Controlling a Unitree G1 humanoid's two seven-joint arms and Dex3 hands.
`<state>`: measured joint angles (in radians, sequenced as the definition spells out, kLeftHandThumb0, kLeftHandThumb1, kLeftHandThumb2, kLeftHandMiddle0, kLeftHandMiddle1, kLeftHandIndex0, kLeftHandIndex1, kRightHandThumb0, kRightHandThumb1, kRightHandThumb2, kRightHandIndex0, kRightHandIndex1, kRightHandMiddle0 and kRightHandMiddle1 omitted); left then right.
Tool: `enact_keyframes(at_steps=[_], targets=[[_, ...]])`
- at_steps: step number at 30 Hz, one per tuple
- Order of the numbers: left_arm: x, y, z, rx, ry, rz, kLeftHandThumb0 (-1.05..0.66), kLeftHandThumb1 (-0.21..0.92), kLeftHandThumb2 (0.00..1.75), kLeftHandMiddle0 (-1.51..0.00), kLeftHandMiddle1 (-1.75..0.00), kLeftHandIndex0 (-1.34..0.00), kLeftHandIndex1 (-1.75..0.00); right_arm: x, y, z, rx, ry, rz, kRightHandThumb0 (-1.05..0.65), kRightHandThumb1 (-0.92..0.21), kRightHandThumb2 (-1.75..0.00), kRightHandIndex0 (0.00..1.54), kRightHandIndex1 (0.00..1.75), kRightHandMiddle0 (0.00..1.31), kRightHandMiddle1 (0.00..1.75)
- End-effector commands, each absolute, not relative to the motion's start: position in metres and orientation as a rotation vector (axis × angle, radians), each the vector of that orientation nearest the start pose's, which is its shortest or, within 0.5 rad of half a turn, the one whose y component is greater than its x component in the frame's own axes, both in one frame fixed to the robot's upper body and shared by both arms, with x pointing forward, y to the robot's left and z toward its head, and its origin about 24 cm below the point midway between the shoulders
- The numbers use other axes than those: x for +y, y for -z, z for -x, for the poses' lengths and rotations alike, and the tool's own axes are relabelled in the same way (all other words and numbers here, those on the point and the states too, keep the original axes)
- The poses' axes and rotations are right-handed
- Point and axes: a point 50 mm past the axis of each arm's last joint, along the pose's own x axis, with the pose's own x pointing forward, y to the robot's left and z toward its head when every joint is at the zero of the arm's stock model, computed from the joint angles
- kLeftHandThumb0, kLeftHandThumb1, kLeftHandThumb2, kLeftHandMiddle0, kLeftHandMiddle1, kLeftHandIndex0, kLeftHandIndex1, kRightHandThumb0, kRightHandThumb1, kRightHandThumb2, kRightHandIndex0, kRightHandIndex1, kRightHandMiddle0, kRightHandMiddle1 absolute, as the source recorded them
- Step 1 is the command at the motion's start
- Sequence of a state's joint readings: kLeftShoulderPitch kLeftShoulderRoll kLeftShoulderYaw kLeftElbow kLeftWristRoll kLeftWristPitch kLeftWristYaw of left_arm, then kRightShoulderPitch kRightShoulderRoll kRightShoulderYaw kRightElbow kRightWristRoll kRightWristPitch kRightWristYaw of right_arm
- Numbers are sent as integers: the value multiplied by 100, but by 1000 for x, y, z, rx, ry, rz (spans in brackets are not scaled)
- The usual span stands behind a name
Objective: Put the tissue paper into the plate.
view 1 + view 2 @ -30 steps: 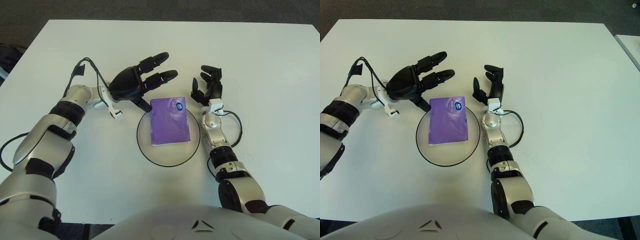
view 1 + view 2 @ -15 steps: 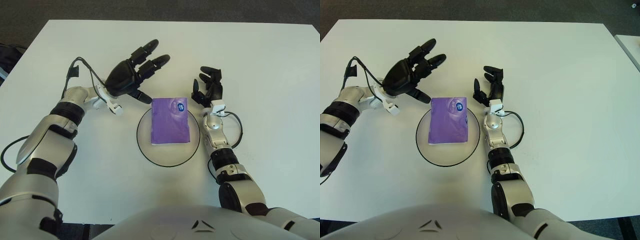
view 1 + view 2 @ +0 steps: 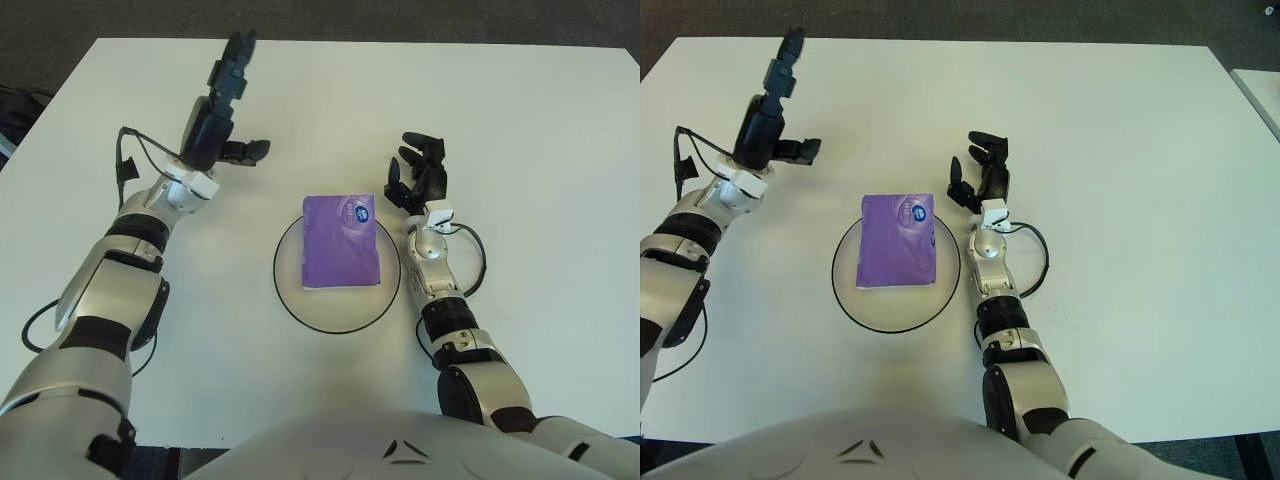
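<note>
The left hand (image 3: 215, 125) has its black fingers (image 3: 236, 55) stretched straight out and apart, the thumb sticking sideways, holding nothing. It is raised over the white table (image 3: 520, 110), well up and left of the plate, and the silver-and-black forearm runs back from it toward the robot's left shoulder. The right hand (image 3: 417, 178) shows just beside the plate's upper right edge, its 3 dark fingers loosely apart and gripping nothing; whether it touches the table cannot be told.

The purple rectangular pack of tissue paper (image 3: 341, 241) lies flat inside the round white plate with a thin black rim (image 3: 290, 300), its upper edge reaching to or slightly over the plate's far rim, its printed round logo at the top.

Judged from this layout, the placing step is done: the pack is on the plate and neither hand holds it. What is in hand is the withdrawal of the left arm. The next move calls for little more than bringing that arm back to a resting pose without sweeping across the plate; no further grasp looks needed, unless the pack's overhanging top edge is meant to be nudged fully inside.

Compared with 1 second ago, the left hand has left the plate: then its fingers hovered at the pack's upper left corner, half a second ago it had lifted slightly away, and now it is far off to the upper left with the fingers pointing up the table. The pack, the plate and the right hand have not shifted.
</note>
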<state>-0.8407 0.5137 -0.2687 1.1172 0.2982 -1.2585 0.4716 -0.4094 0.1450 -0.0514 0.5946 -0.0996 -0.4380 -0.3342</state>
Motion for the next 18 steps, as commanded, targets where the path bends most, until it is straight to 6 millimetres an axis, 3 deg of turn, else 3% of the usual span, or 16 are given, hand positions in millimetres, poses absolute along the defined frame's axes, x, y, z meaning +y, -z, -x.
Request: enact_keyframes(at_steps=[1,18], targets=[[203,-160,-340,-933,-5,-501,-105,92,86,-1,0,0,0,-118,16,-280,103,263,-52,-33,-66,-90,40,93,7,124],[223,-130,-342,-692,-168,-215,-102,92,89,0,0,0,0,-120,16,-279,97,267,-60,-33,-65,-89,41,94,9,124]])
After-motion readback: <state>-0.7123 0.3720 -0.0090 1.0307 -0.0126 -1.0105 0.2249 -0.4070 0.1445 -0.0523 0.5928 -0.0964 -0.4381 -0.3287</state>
